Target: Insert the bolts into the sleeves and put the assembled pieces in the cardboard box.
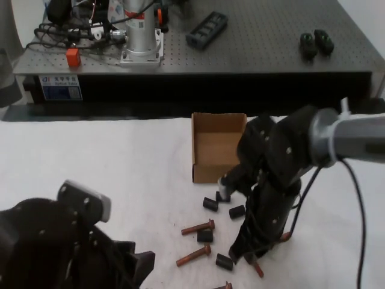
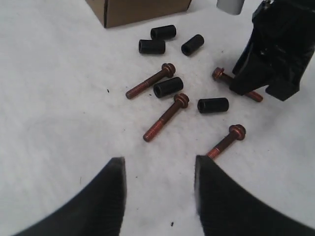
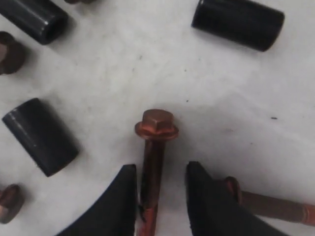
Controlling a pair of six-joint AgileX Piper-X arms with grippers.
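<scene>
Several copper bolts and black sleeves lie loose on the white cloth in front of the cardboard box [image 1: 217,146]. My right gripper [image 3: 161,169] is down at the cloth, open, its two fingers either side of the shank of one bolt [image 3: 156,129] without clamping it. Sleeves [image 3: 40,136] [image 3: 238,22] lie close around it, and another bolt [image 3: 275,206] lies beside one finger. My left gripper [image 2: 160,162] hovers open and empty, short of the pile. Ahead of it lie bolts [image 2: 166,117] [image 2: 150,81] [image 2: 225,141], sleeves [image 2: 168,87] [image 2: 213,105], and the right gripper [image 2: 268,59].
The box [image 2: 138,11] stands open-topped just beyond the pile, with three sleeves [image 2: 163,32] near its front. Behind the cloth is a dark perforated bench [image 1: 240,48] carrying a metal post, cables and small black parts. The right arm [image 1: 283,156] leans over the pile.
</scene>
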